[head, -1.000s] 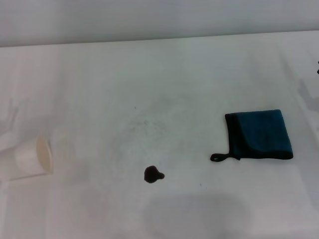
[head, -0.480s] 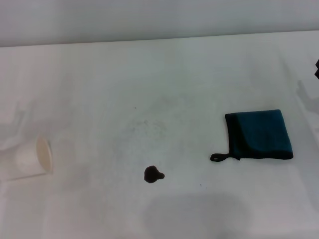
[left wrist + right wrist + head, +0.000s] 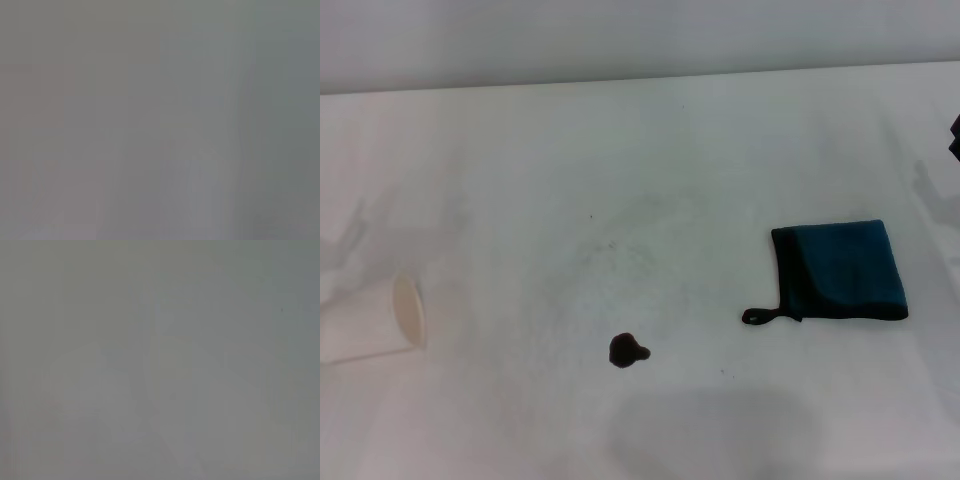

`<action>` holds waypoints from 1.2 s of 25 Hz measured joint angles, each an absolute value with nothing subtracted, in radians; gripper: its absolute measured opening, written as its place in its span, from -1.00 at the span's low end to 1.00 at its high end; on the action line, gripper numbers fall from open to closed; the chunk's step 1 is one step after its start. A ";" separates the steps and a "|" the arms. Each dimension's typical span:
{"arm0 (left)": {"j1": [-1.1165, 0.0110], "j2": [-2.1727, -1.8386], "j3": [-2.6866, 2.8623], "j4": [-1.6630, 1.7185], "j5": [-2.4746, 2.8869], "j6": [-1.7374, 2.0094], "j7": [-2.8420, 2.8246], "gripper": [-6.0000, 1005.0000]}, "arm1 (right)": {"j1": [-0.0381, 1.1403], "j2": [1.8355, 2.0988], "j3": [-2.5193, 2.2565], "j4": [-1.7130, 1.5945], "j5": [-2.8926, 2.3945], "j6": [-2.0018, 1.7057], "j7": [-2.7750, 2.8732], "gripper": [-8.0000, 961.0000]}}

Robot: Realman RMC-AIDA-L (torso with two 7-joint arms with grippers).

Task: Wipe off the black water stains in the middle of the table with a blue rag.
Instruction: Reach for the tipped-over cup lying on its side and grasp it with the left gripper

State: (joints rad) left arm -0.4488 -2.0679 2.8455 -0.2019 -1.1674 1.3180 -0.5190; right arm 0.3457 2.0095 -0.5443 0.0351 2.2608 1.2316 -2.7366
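The black water stains (image 3: 627, 350) are one small dark blob with a side lobe, in the near middle of the white table (image 3: 650, 170). The blue rag (image 3: 845, 268) lies flat to the right of it, well apart. Its black loop (image 3: 755, 316) points toward the stain. A dark sliver at the right edge of the head view is all that shows of my right gripper (image 3: 956, 138); it is far beyond the rag. My left gripper is out of view. Both wrist views show only plain grey.
A white paper cup (image 3: 375, 322) lies on its side at the table's left edge, its mouth facing the stain. Faint grey smudges (image 3: 620, 245) mark the tabletop beyond the stain. The table's far edge (image 3: 640, 78) meets a grey wall.
The paper cup has stayed in place at the left edge. The dark sliver at the right edge has grown a little. Stain and rag have not moved.
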 joint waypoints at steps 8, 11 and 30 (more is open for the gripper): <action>-0.511 -2.067 2.846 -0.474 -1.017 1.409 -0.874 0.75 | 0.341 2.008 -0.545 0.034 2.261 1.232 -2.718 0.78; -0.547 -2.067 2.847 -0.599 -0.943 1.462 -1.012 0.75 | 0.342 2.008 -0.545 0.033 2.261 1.231 -2.718 0.77; -0.877 -2.032 2.850 -1.193 -0.207 1.820 -1.277 0.75 | 0.347 2.008 -0.544 0.028 2.261 1.230 -2.718 0.77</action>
State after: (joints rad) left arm -0.8768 -2.0315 2.8500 -1.1926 -0.2065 1.8196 -1.2770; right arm 0.3466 2.0079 -0.5445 0.0277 2.2611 1.2301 -2.7182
